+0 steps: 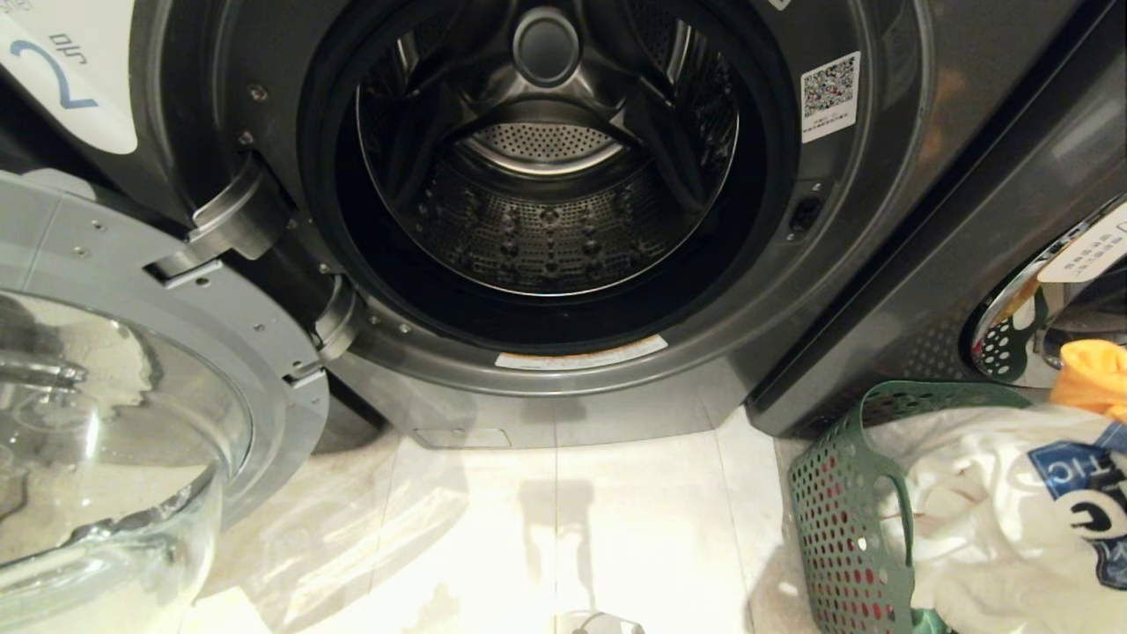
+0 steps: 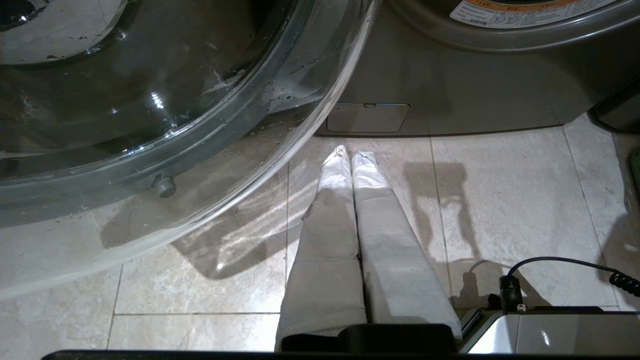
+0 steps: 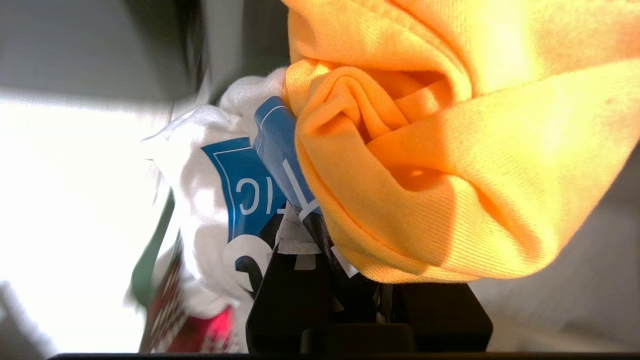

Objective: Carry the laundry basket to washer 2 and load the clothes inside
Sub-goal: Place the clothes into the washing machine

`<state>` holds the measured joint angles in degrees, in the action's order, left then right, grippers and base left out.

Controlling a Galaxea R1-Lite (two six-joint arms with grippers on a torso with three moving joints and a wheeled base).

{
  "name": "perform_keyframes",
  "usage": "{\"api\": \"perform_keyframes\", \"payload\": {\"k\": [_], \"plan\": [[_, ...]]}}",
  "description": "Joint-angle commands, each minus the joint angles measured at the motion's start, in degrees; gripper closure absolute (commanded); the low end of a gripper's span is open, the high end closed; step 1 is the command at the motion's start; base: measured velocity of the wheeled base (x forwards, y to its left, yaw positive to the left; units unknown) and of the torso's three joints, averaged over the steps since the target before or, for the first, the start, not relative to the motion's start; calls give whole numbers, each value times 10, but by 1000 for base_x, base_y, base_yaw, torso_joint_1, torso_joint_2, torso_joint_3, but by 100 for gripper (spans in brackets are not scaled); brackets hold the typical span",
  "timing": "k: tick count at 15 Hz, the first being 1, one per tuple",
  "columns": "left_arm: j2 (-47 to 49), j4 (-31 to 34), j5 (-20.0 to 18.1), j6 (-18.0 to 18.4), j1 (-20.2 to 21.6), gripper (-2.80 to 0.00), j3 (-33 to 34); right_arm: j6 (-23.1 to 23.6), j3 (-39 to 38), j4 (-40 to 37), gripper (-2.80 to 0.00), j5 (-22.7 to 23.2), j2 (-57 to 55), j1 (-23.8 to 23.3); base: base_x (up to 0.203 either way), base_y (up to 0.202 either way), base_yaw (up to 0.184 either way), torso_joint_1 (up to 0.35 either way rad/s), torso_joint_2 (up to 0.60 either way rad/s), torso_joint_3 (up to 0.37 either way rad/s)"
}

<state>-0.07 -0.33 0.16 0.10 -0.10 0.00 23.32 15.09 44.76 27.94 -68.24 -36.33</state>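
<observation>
The clothes (image 1: 1012, 519) heap in the laundry basket (image 1: 845, 537) on the floor, at the right front corner of washer 2 (image 1: 546, 167). The right gripper (image 3: 350, 280) is clamped on yellow and white cloth; best to lift clear of the rim, then swing into the drum. The left gripper (image 2: 350, 160) idles, pressed together.

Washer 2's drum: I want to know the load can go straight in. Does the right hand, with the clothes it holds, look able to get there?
Probably yes. Washer 2 has its door swung wide to the robot's left, and the drum looks empty. The right hand grips the clothes above the laundry basket, beside the washer.
</observation>
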Motion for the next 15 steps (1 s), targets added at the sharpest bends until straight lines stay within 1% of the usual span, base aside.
{"api": "perform_keyframes", "payload": {"k": [1,3,5,6,7,10,12,15], "plan": [[0,0,0,0,0,0,0,-3,68,-25,0,12,93,1,0,0,0,0,0,0],[0,0,0,0,0,0,0,-9,150,-102,0,17,125,17,0,0,0,0,0,0],[0,0,0,0,0,0,0,-21,240,-214,0,19,166,47,0,0,0,0,0,0],[0,0,0,0,0,0,-1,-24,280,-278,0,20,185,72,0,0,0,0,0,0],[0,0,0,0,0,0,0,-26,311,-330,0,20,199,107,0,0,0,0,0,0],[0,0,1,0,0,0,0,-26,365,-419,0,21,216,236,0,0,0,0,0,0],[0,0,0,0,0,0,0,-23,388,-450,0,21,218,328,0,0,0,0,0,0],[0,0,0,0,0,0,0,-20,390,-463,0,18,213,464,0,0,0,0,0,0]]}}
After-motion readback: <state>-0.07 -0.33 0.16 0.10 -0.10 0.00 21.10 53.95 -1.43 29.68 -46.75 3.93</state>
